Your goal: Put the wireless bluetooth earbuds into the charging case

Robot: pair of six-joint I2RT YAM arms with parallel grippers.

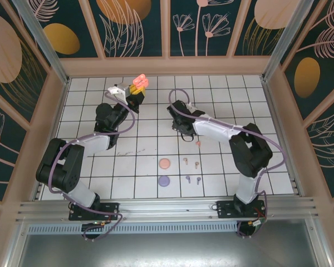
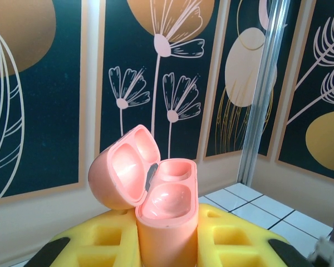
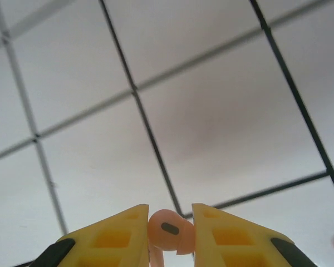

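as left tool (image 2: 167,242) clamps the case (image 2: 168,203), right tool (image 3: 170,223) apparently pinches an earbud (image 3: 168,230).

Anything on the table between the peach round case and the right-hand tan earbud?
The other tan earbud, between the peach round case and the right-hand tan earbud; otherwise bare tile. Top view.

A robot test cell in a lab: 2 robot arms, the left arm (image 1: 86,146) and the right arm (image 1: 228,133), are bolted to an aluminium rail (image 1: 167,207) at the near edge of a white gridded surface (image 1: 222,92). Aluminium corner posts (image 1: 42,39) and wood-framed wall panels (image 1: 128,22) printed with flowers box it in.
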